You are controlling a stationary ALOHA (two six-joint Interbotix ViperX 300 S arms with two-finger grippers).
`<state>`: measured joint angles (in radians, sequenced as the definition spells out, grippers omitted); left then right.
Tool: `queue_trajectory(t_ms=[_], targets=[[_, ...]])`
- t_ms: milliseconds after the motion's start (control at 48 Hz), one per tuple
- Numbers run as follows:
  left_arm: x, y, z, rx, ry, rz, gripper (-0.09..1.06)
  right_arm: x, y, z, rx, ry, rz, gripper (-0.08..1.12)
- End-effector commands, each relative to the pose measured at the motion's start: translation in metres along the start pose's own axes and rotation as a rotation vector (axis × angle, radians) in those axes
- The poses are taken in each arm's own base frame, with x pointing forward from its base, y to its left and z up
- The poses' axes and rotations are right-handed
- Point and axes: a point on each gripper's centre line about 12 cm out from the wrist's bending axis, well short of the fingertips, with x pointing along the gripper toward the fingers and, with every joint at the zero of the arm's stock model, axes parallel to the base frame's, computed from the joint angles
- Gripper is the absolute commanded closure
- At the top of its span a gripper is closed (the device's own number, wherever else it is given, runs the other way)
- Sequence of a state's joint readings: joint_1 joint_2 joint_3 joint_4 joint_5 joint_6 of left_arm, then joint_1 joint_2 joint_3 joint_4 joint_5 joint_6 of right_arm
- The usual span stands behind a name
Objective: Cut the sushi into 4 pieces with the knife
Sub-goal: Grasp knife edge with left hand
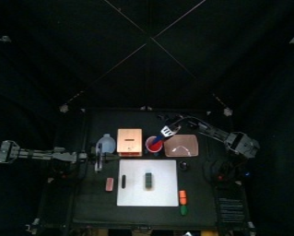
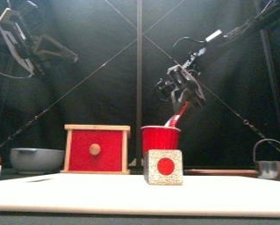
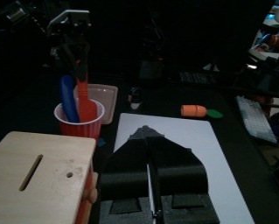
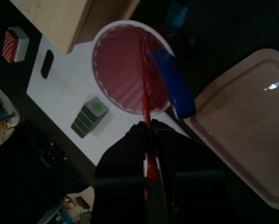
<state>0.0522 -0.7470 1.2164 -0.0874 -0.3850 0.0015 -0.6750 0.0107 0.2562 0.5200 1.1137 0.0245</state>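
a robotics lab test booth, not a real kitchen. black curtains [image 1: 147, 46] fill the upper half of the top view and hang behind everything in the front view. two black robot arms reach over a small black counter [image 1: 81, 198] in the lower half, the left arm [image 1: 44, 155] from the frame's left and the right arm [image 1: 223, 136] from its right. the things laid out on the counter are play props: a white cutting board [image 1: 135, 194], a toy sushi roll [image 1: 149, 180], a pale wooden box [image 1: 128, 144] with a red drawer front, a red cup [image 1: 154, 145] with a blue toy knife [image 3: 69, 94], and a flat pink tray [image 1: 185, 145].
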Motion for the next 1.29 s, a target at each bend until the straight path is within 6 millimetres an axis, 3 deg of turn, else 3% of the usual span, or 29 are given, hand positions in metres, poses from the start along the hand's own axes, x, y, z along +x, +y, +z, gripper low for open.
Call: queue_trajectory(t_ms=[21, 188, 354, 646, 792, 1021, 1188, 1292], targets=[[0.002, 0.001, 0.006, 0.001, -0.022, 0.007, 0.91, -0.039, 0.022, 0.002, -0.06, -0.09, 0.034, 0.97], [0.0, 0.003, 0.009, 0.0, -0.036, 0.013, 0.91, -0.075, 0.041, -0.004, -0.115, -0.175, 0.055, 0.97], [-0.003, 0.005, 0.014, -0.001, -0.057, 0.021, 0.91, -0.107, 0.056, -0.027, -0.191, -0.255, 0.054, 0.97], [-0.004, 0.005, 0.021, 0.0, -0.111, 0.025, 0.91, -0.12, 0.073, -0.085, -0.368, -0.427, 0.019, 0.97], [-0.005, 0.005, 0.024, 0.004, -0.148, 0.022, 0.91, -0.114, 0.077, -0.11, -0.449, -0.61, 0.072, 0.97], [-0.007, 0.002, 0.024, 0.029, -0.182, 0.004, 0.87, -0.085, 0.066, -0.148, -0.572, -0.838, 0.15, 0.97], [-0.006, 0.002, 0.023, 0.025, -0.182, 0.004, 0.79, -0.057, 0.068, -0.167, -0.726, -0.885, 0.173, 0.97], [-0.001, 0.001, 0.021, 0.024, -0.168, 0.001, 0.68, -0.035, 0.071, -0.173, -0.829, -0.875, 0.161, 0.97]])
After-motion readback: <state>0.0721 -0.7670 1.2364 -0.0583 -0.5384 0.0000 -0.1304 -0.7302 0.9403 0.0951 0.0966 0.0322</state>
